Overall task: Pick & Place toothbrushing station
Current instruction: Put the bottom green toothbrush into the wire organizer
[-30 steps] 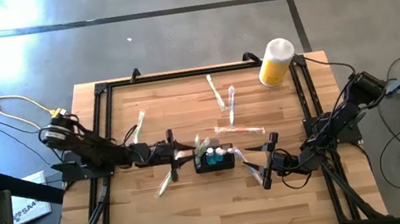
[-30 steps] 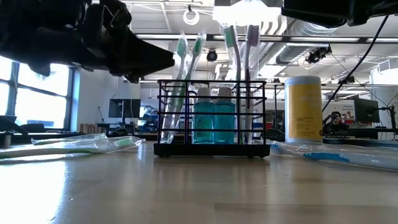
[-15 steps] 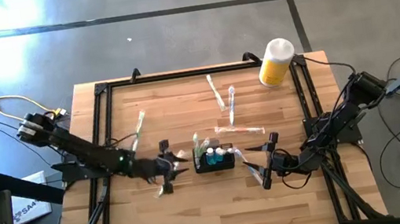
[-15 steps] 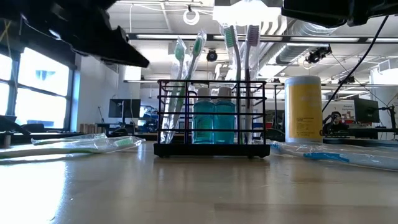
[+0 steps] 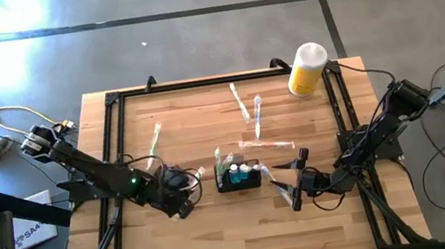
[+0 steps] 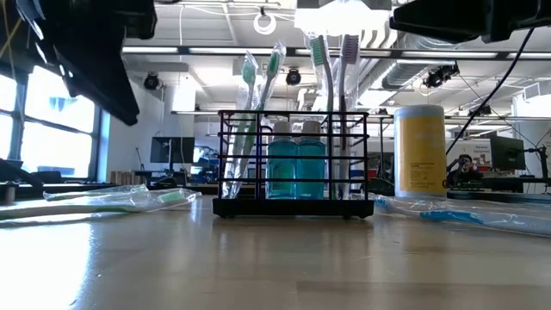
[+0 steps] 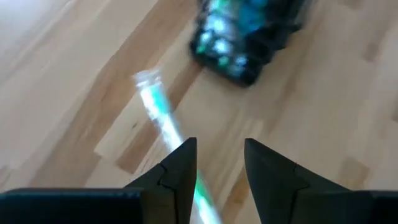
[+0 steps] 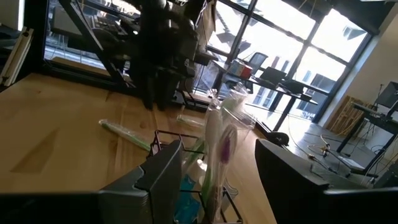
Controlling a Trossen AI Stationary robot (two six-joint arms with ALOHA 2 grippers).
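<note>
Since the earlier frame, the left gripper (image 5: 183,203) has been swung down off the toothbrushing station (image 5: 238,178), jaws parted and empty above a wrapped toothbrush (image 7: 163,122). Ahead of the nearer right gripper (image 5: 296,189), open and empty, the caddy's long axis is presented end-on.

A yellow canister (image 5: 306,69) stands at the table (image 5: 222,239) corner; wrapped toothbrushes (image 5: 253,113) lie scattered.

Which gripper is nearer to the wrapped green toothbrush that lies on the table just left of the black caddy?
Left. The left gripper hangs open directly above the wrapped green toothbrush. The right gripper waits open on the far side of the black caddy.
</note>
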